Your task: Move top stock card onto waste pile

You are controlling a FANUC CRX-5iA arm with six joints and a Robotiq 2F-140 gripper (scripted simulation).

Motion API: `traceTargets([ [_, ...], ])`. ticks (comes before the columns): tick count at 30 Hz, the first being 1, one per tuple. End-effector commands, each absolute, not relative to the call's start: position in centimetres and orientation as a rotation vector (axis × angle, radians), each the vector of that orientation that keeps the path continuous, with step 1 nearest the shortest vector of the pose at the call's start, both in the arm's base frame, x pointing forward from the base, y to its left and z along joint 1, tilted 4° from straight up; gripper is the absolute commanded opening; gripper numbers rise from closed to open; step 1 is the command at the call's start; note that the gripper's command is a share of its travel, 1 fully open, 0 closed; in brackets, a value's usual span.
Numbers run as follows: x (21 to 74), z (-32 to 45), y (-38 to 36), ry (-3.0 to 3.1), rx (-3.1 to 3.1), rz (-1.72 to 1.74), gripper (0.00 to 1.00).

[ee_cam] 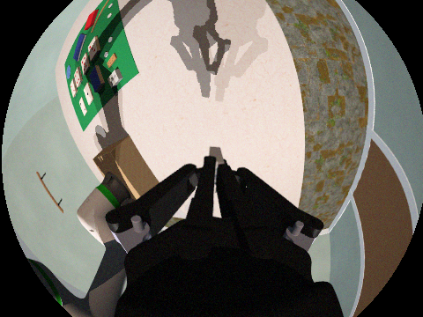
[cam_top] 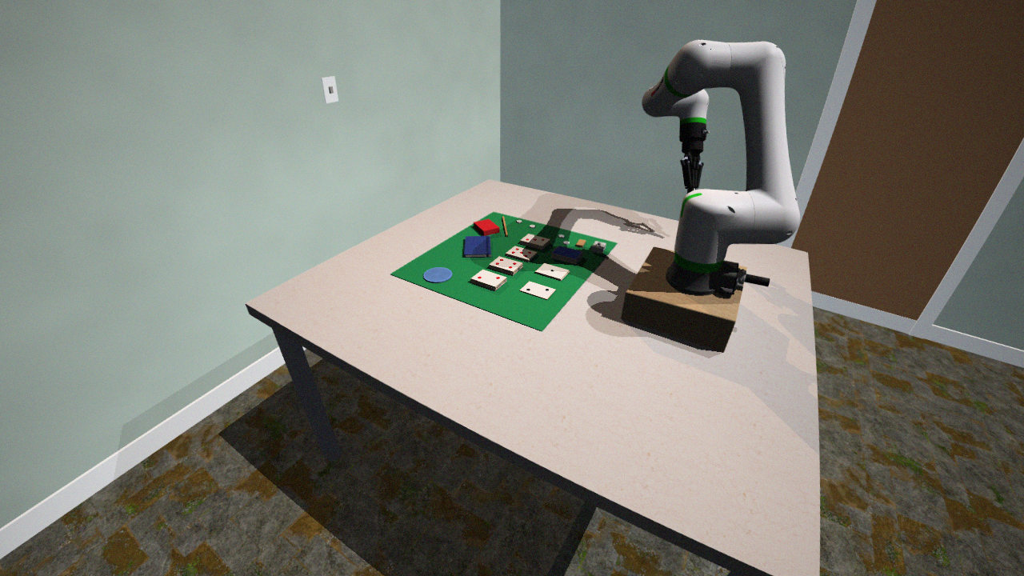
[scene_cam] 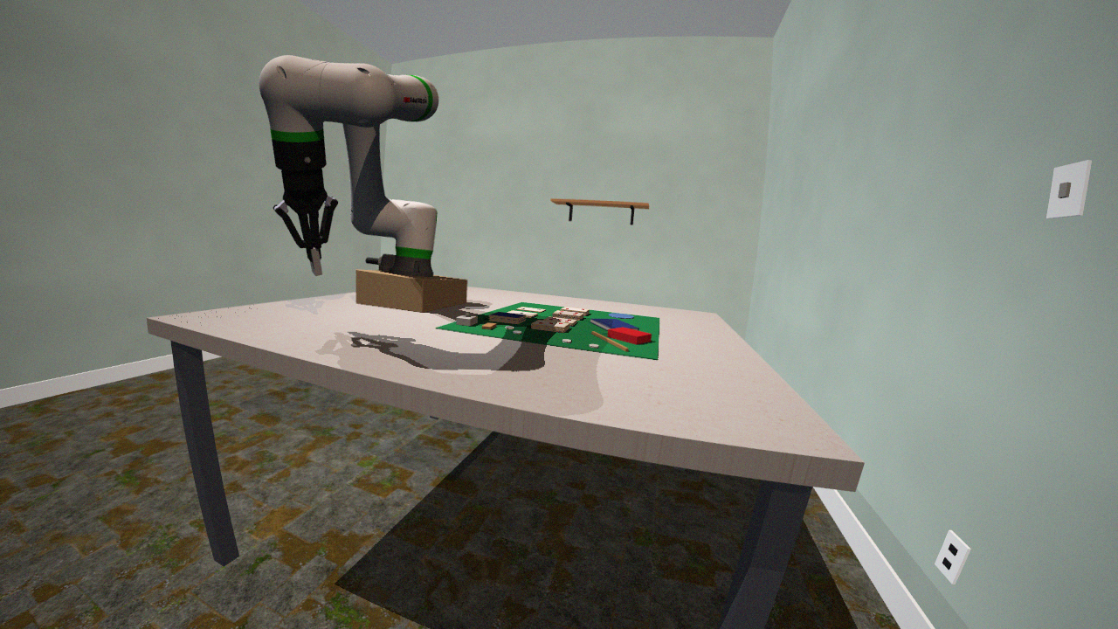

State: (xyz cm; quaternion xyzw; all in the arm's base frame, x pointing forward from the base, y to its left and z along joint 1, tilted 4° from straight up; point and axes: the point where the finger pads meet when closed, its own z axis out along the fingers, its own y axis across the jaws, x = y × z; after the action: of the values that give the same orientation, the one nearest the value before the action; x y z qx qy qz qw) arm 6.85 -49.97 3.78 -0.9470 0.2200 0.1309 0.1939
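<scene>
None of the task appears done. Table (cam_top: 501, 401) carrying green mat (cam_top: 458, 282), well apart from the raised arm; on the mat, card piles, among them the blue-backed stock (cam_top: 567, 254), seemingly untouched, waste pile not surely identifiable at this scale. Gripper (scene_cam: 314, 264): fingers pressed together, holding nothing, touching nothing, high over bare table top. Remaining: approach, pick, transfer, release.
</scene>
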Motion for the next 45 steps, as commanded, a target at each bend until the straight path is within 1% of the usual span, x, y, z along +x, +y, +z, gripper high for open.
traceTargets([
  [1,6.9,3.8,-50.0,0.617,-2.656,0.367,0.0],
  [17,6.9,3.8,-50.0,0.617,-2.656,0.367,0.0],
  [18,6.9,3.8,-50.0,0.617,-2.657,0.367,1.0],
  [22,8.7,3.8,-49.5,0.603,-2.68,0.369,1.0],
  [24,11.3,3.8,-48.7,0.581,-2.715,0.369,1.0],
  [27,16.8,3.8,-46.3,0.526,-2.795,0.358,1.0],
  [31,21.5,3.7,-43.6,0.474,-2.861,0.335,1.0],
  [32,22.5,3.7,-42.6,0.445,-2.895,0.317,1.0],
  [34,22.5,3.7,-42.6,0.445,-2.895,0.317,1.0],
  [35,25.7,3.6,-40.3,0.413,-2.928,0.294,1.0],
  [39,29.2,3.6,-37.2,0.379,-2.96,0.267,1.0],
  [45,34.2,3.4,-30.6,0.274,-3.035,0.168,1.0],
])
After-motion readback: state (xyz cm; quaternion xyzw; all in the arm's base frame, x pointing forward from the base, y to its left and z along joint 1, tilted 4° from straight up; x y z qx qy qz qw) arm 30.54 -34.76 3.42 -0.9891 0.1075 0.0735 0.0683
